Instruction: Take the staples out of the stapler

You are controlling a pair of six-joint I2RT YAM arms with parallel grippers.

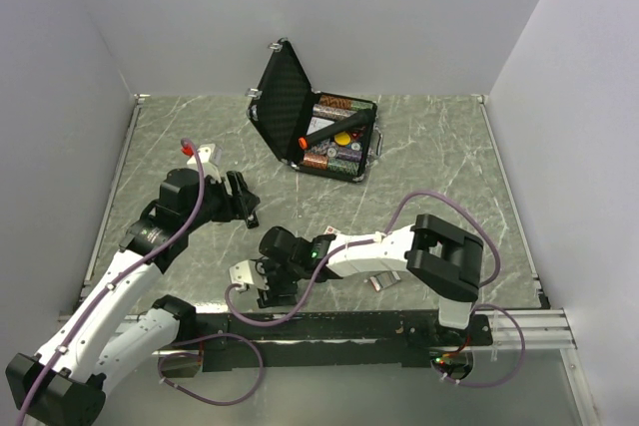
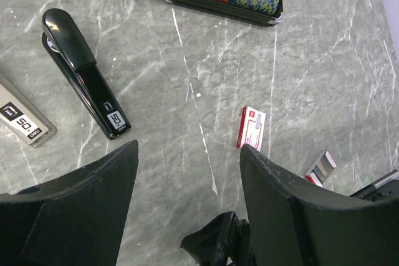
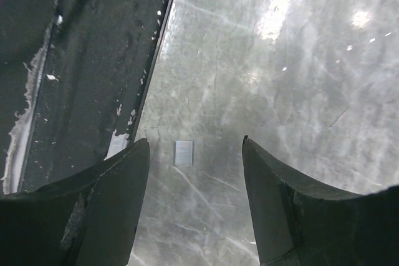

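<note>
The black stapler lies closed on the marble table, left of and beyond my left gripper, which is open, empty and above the table. I cannot make the stapler out in the top view. A short silvery strip of staples lies flat on the table between the fingertips of my right gripper, nearer its left finger. That gripper is open and holds nothing. In the top view the left gripper is at left centre and the right gripper is near the table's front edge.
A grey bar with a "50" label lies left of the stapler. An open black case with coloured chips stands at the back. Two small white and red boxes lie on the table. The black front rail runs beside the right gripper.
</note>
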